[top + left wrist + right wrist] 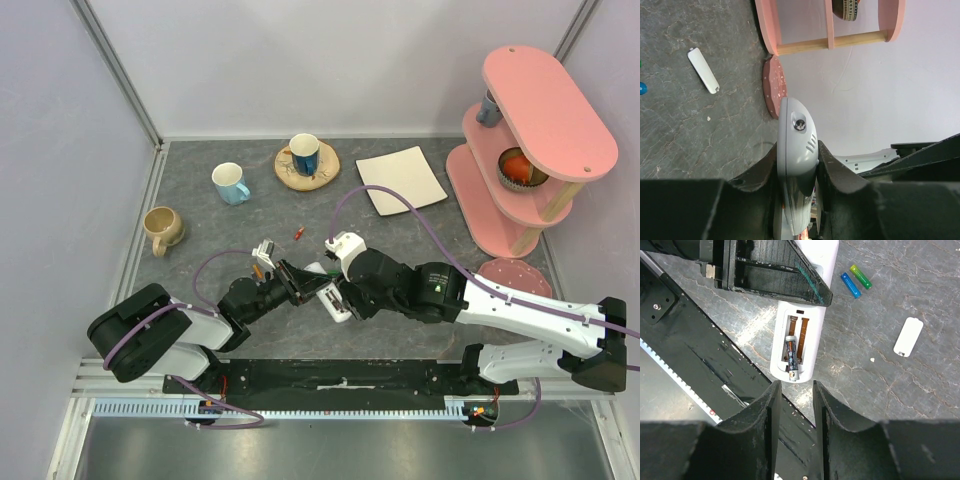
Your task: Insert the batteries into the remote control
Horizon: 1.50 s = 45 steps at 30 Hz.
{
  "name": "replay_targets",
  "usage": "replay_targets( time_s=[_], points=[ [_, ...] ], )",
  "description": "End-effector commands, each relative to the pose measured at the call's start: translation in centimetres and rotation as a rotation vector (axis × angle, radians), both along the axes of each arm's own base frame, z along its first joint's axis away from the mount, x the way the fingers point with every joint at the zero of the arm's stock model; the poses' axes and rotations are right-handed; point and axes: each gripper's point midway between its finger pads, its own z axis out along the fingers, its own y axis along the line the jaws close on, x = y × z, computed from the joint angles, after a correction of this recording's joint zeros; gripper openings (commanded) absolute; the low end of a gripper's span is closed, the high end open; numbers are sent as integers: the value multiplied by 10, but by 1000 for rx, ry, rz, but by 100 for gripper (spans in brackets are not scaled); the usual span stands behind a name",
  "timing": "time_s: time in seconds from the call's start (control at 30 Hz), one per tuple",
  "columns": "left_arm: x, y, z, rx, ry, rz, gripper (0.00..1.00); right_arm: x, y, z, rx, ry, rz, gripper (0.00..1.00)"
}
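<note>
Your left hand (797,150) clamps the remote control (815,332); your right hand (795,386) is apart and empty. Push the seated battery (792,355) flat first.

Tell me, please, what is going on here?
The left claw is clamped on the remote control, whose compartment is uncovered. One battery sits inside; the slot beside it looks empty. The right claw hangs open over that end, holding nothing. A blue battery, a green battery and the cover lie loose on the table.
</note>
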Motion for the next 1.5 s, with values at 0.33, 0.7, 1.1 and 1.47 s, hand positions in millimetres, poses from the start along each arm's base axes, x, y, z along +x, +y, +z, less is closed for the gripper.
replay_targets(
  time_s=[0.33,0.7,1.1,1.47],
  points=[
    [-15,8,103,-305,-279,-28,2,-7,7,-14,-36,43,57,41],
    [-16,8,104,-309,-283,-35,2,-5,11,-26,-83,53,67,41],
    [-18,8,107,-314,-290,-42,2,1,12,-33,-124,31,61,38],
    [-19,8,107,-312,-296,-44,2,2,15,-27,-103,26,59,28]
  ],
)
